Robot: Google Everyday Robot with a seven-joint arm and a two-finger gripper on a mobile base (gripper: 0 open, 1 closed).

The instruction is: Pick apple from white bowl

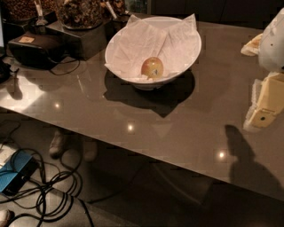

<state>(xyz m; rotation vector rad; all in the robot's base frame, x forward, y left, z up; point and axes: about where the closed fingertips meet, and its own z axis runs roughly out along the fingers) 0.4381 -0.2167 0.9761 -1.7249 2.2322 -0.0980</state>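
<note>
The apple [152,67] is small and yellow-green with a red-orange blush and a sticker. It lies in the front part of the white bowl [146,83], on crumpled white paper napkins [137,42]. The bowl stands on the glossy brown table [177,124], towards its far side. My gripper [266,106], white and pale yellow, hangs over the table at the right edge of the view. It is well to the right of the bowl, a little nearer than it, and apart from it. It holds nothing that I can see.
Dark containers of brown snacks [80,13] stand at the back left, next to the bowl. A black device with a cable [33,46] lies in front of them. The table's front edge runs diagonally. Below it are cables [49,186] and a blue object [13,170] on the floor.
</note>
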